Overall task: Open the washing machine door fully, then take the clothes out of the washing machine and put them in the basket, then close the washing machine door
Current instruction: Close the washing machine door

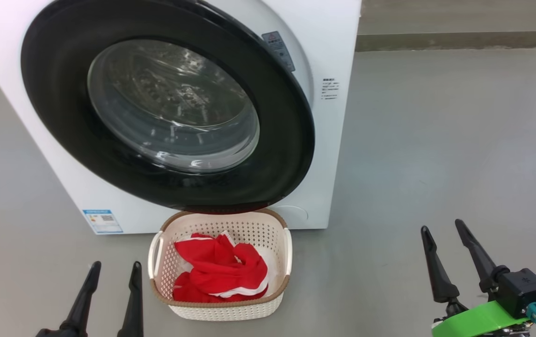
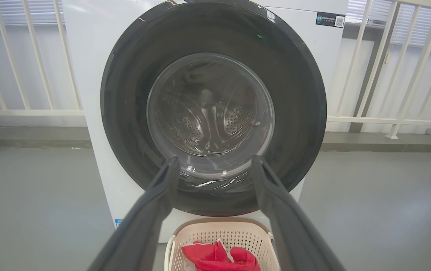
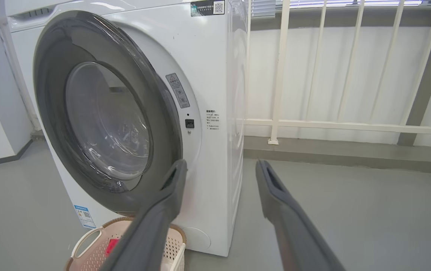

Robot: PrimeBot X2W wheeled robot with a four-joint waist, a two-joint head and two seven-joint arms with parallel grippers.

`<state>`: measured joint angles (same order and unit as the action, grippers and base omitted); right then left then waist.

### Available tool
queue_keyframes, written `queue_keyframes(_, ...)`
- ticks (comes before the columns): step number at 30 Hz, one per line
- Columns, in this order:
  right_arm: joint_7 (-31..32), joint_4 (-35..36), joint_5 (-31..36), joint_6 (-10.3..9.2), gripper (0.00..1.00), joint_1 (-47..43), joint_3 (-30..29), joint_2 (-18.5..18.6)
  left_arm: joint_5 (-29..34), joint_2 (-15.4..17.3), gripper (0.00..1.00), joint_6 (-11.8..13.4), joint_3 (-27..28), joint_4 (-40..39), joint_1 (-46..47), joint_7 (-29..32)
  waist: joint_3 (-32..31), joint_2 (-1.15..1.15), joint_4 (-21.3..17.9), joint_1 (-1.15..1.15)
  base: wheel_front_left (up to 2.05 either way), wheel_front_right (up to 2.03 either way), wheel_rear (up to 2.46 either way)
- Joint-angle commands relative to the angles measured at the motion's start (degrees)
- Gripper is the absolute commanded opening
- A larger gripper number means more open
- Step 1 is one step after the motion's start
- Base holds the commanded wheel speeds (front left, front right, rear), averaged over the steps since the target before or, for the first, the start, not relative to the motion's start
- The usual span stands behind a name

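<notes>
The white washing machine (image 1: pixel 338 140) stands ahead with its round black door (image 1: pixel 57 98) swung nearly shut, a narrow gap showing along its right edge. The same door (image 2: pixel 298 94) faces my left wrist view, steel drum visible through the glass. On the floor below it sits the cream basket (image 1: pixel 223 311) holding the red clothes (image 1: pixel 221 274). My left gripper (image 1: pixel 114 270) is open, just left of the basket, empty. My right gripper (image 1: pixel 442 228) is open and empty, well to the basket's right. In the right wrist view the door (image 3: pixel 50 94) stands slightly off the machine front.
Grey floor spreads around the machine, with wide free room to the right (image 1: pixel 459 140). A white railing (image 3: pixel 351 126) and a low kerb run behind the machine. A blue label (image 1: pixel 103 221) marks the machine's lower left front.
</notes>
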<state>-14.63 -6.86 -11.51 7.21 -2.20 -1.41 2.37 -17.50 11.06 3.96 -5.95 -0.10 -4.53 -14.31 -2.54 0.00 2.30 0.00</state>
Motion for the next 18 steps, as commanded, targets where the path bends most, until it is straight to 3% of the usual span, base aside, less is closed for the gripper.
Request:
queue_keyframes(1, -0.37, 0.69, 1.13, 0.28, 0.00, 1.83, 0.87, 0.51, 0.99, 0.39, 1.00, -0.46, 1.78, -1.59, 1.96, -0.69, 0.26, 0.00, 1.05, 0.00, 0.00, 0.00, 0.00)
queue_keyframes(12, -0.37, -5.45, 2.21, 0.28, 0.00, 7.47, 1.53, 0.51, -0.04, -0.24, 1.00, -1.87, 0.21, -2.22, 2.90, -0.48, 2.06, 0.00, 6.65, 0.00, 0.00, 0.00, 0.00)
queue_keyframes(18, -0.37, -10.14, 4.10, 0.28, 0.00, 14.93, 2.52, 0.51, -0.07, -0.52, 1.00, -2.78, -1.40, -2.70, 4.86, -0.38, 6.26, 0.00, 10.49, 0.00, 0.00, 0.00, 0.00)
